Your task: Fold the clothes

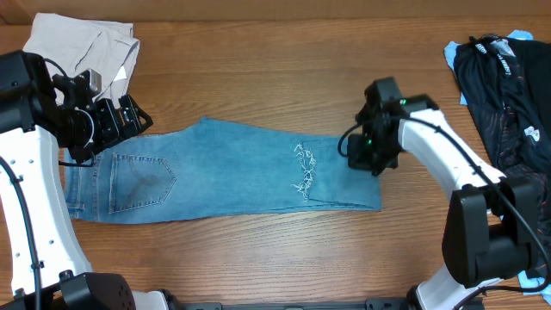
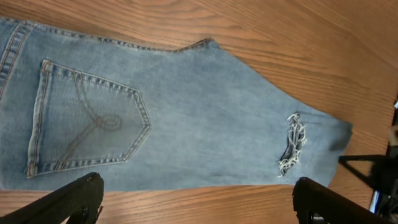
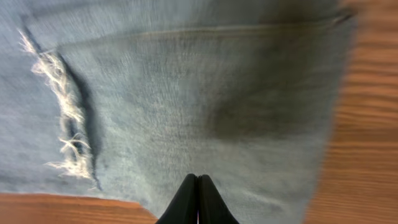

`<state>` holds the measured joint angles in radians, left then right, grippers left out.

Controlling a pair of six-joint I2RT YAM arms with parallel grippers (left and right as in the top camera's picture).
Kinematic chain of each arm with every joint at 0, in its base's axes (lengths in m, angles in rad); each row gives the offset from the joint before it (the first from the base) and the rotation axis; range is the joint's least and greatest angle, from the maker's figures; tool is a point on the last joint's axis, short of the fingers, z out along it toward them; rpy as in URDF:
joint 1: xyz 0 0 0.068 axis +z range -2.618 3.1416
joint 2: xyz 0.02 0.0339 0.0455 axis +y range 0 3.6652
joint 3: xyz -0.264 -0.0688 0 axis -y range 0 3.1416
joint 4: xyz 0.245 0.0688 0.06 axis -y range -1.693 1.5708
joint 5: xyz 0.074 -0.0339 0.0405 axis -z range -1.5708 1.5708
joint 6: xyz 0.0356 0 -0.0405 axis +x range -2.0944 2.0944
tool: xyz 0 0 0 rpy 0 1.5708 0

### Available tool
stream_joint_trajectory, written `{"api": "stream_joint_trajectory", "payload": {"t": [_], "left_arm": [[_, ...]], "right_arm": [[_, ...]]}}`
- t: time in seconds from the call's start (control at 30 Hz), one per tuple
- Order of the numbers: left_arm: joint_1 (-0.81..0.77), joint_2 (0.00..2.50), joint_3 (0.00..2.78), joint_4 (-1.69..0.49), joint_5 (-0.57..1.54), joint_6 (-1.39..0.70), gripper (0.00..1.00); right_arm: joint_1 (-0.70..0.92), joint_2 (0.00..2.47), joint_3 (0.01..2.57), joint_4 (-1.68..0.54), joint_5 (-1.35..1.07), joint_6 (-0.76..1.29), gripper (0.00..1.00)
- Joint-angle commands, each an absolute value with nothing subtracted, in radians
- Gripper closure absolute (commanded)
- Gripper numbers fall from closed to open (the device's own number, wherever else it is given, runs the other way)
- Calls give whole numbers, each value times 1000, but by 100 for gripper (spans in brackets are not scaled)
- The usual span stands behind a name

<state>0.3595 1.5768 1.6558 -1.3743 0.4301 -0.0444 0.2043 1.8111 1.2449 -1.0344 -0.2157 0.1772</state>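
Note:
The light blue jeans (image 1: 232,168) lie flat across the table, folded to a shorter length. The back pocket is at the left and a frayed rip (image 1: 303,172) towards the right. My left gripper (image 1: 129,116) is open and empty, just beyond the far left corner of the jeans. In the left wrist view its fingers (image 2: 199,205) spread wide at the edge of the jeans. My right gripper (image 1: 366,155) is at the jeans' right end. In the right wrist view its fingers (image 3: 198,199) are shut together over the denim (image 3: 186,106), holding nothing that I can see.
A beige garment (image 1: 82,47) lies crumpled at the back left, behind my left arm. A pile of dark clothes (image 1: 504,77) with a bit of light blue sits at the right edge. The wooden table (image 1: 258,258) is bare in front of the jeans.

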Motion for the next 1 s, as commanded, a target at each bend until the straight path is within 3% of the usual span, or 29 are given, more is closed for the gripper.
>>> {"api": "stream_joint_trajectory", "payload": {"t": [0.0, 0.27, 0.5, 0.7, 0.97], "left_arm": [[352, 1584, 1656, -1383, 427, -29, 0], [352, 1584, 1656, -1380, 427, -29, 0], [352, 1584, 1656, -1380, 427, -29, 0], [352, 1584, 1656, -1385, 427, -29, 0], [352, 1584, 1656, -1388, 427, -30, 0]], "right_arm": [[182, 1804, 1143, -970, -321, 148, 96], [130, 1800, 1045, -888, -343, 167, 96], [126, 1744, 1156, -1000, -342, 168, 96], [118, 1683, 1246, -971, -316, 168, 85], [102, 1763, 1230, -870, -257, 168, 85]]}}
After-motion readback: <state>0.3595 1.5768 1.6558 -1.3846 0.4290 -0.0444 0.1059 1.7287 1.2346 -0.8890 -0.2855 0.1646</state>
